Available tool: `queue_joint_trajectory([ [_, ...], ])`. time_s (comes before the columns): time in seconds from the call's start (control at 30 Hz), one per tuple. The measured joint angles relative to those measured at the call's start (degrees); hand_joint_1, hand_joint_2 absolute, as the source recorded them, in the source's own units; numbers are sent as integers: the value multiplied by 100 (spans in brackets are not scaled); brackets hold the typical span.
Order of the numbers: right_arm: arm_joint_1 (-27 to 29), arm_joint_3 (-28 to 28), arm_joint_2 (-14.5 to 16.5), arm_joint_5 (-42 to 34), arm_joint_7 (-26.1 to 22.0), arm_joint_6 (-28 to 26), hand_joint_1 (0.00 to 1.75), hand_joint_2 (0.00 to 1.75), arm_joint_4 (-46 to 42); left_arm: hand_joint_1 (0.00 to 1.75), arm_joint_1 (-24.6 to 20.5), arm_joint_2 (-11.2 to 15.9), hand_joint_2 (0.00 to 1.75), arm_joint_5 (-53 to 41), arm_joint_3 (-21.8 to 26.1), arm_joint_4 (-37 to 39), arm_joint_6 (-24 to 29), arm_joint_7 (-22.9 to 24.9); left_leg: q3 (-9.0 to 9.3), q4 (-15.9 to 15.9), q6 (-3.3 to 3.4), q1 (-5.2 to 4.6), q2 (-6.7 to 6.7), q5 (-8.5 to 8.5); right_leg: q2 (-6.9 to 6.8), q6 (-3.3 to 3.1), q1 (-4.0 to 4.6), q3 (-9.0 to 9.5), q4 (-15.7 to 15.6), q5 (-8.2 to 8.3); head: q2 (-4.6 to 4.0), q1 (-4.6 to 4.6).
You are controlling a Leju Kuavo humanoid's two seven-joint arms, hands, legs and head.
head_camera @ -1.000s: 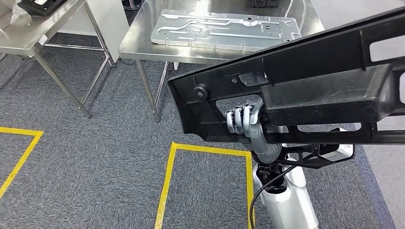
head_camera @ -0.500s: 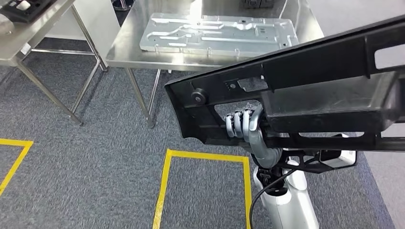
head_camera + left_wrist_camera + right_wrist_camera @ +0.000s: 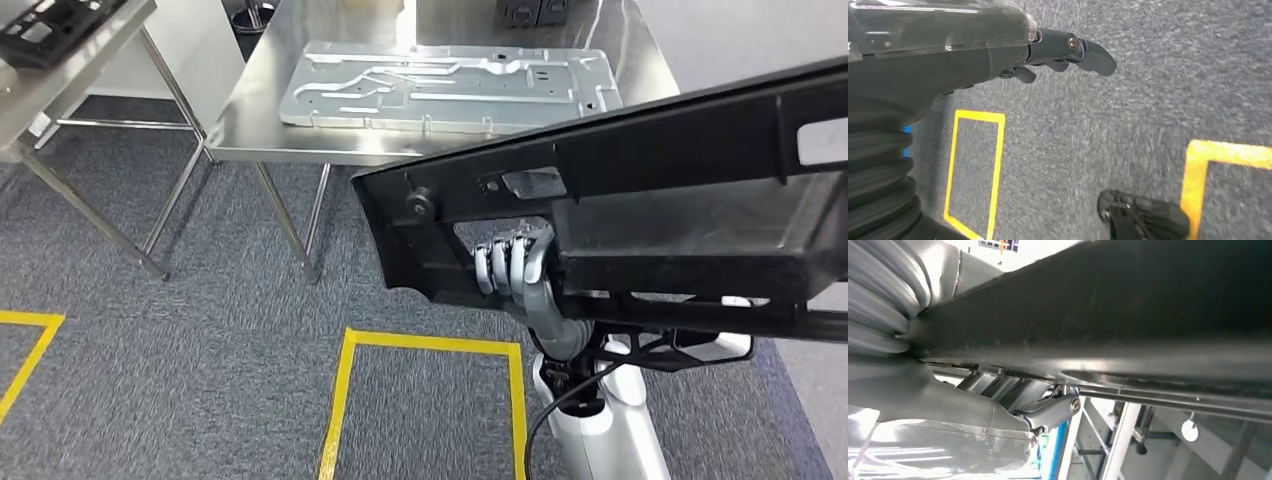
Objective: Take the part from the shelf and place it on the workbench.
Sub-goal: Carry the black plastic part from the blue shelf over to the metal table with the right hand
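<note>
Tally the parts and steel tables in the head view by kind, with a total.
Black plastic parts: 2, the large black part in the right robot hand and a black part far left.
Silver metal plate: 1
Steel tables: 2
Total: 5

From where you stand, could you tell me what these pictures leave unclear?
- Black part: its far end is cut off by the head view's right edge.
- Right hand: palm hidden behind the part.
- Workbench: far side cropped at the top.
- Left hand: fingertips blurred.

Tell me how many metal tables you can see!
2. One table stands straight ahead with a big silver plate on it; another table is at the far left. More may be hidden behind the black part.
</note>
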Motion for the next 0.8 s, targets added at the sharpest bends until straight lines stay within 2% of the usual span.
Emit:
queue_joint_trajectory([
  [0.03, -4, 4, 1, 3, -2, 1, 175, 175, -2, 0, -6, -2, 175, -2, 0, -1, 0, 0, -140, 269, -15, 8, 0, -79, -2, -32, -2, 44, -13, -21, 0, -5],
  [0.13, 6, 21, 0, 21, -7, 1, 175, 175, 1, 0, -14, -5, 175, -4, 0, 1, 2, 1, -789, 1262, -48, 16, 1, -426, 0, -92, 24, 122, -15, -110, 0, -17],
  [0.17, 13, 26, -1, 27, -9, 0, 175, 175, 2, 0, -9, -5, 175, -4, 0, 2, 2, 3, -926, 1371, -50, 15, 1, -427, 10, -98, 33, 156, -12, -144, 0, -18],
  [0.2, 18, 29, -1, 34, -15, -1, 175, 175, 2, 0, -1, -5, 175, -4, 0, 2, 2, 8, -965, 1279, -42, 15, 1, -302, 23, -98, 39, 202, -10, -180, 0, -17],
  [0.27, 20, 30, -1, 47, -30, -4, 175, 175, 2, 0, 11, -4, 175, -6, 0, 2, 2, 17, -801, 608, -3, 11, 2, 217, 43, -81, 47, 314, -10, -264, 0, -17],
  [0.3, 19, 30, -2, 58, -37, -8, 175, 175, 2, 0, 13, -2, 175, -8, 0, 2, 1, 23, -699, 271, 20, -7, 2, 380, 47, -63, 53, 361, -10, -301, 0, -15],
  [0.37, 19, 31, -3, 99, -48, -21, 175, 175, 1, 0, -4, 3, 175, -17, 0, 2, 0, 31, -575, -113, 86, -49, 0, 466, 48, 0, 57, 407, -16, -350, 0, -17],
  [0.4, 23, 31, -4, 126, -51, -28, 175, 175, 1, 0, -11, 5, 175, -28, 0, 2, 0, 36, -557, -145, 121, -66, -4, 418, 49, 43, 60, 423, 3, -343, 0, -19],
  [0.5, 23, 32, -10, 164, -71, -40, 175, 175, -13, 0, -8, 3, 175, -54, 0, 2, -4, 37, -380, -245, 231, -34, -9, 447, 41, 149, 58, 407, 215, -388, 0, -14],
  [0.57, 13, 33, -15, 166, -86, -38, 175, 175, -30, 0, -16, 2, 175, -57, 0, 2, -10, 37, -270, -276, 276, -21, -7, 400, 30, 196, 43, 113, 715, -605, 0, -5],
  [0.63, 23, 34, -23, 168, -92, -33, 175, 175, -39, 0, -26, 3, 175, -57, 0, 2, -18, 37, -202, -276, 292, -24, -14, 323, 26, 236, 29, -358, 1355, -826, 0, -4],
  [0.67, 31, 34, -28, 168, -93, -28, 175, 175, -40, 0, -22, 3, 175, -57, 0, 2, -23, 38, -155, -275, 287, -25, -19, 277, 25, 244, 22, -527, 1510, -830, 0, -4],
  [0.7, 32, 34, -33, 168, -92, -23, 175, 175, -41, 0, -15, 2, 175, -56, 0, 2, -28, 39, -92, -274, 279, -25, -23, 225, 23, 246, 17, -602, 1474, -730, 0, -3],
  [0.73, 27, 34, -38, 168, -92, -19, 175, 175, -44, 0, -9, -1, 175, -56, 0, 2, -34, 40, -14, -274, 266, -24, -27, 167, 21, 241, 13, -574, 1244, -533, 0, -3],
  [0.8, 3, 34, -43, 169, -89, -12, 175, 175, -48, 0, -6, -4, 175, -56, 0, 2, -41, 42, 140, -276, 227, -26, -28, 43, 6, 210, 21, -365, 515, -37, 0, -9],
])
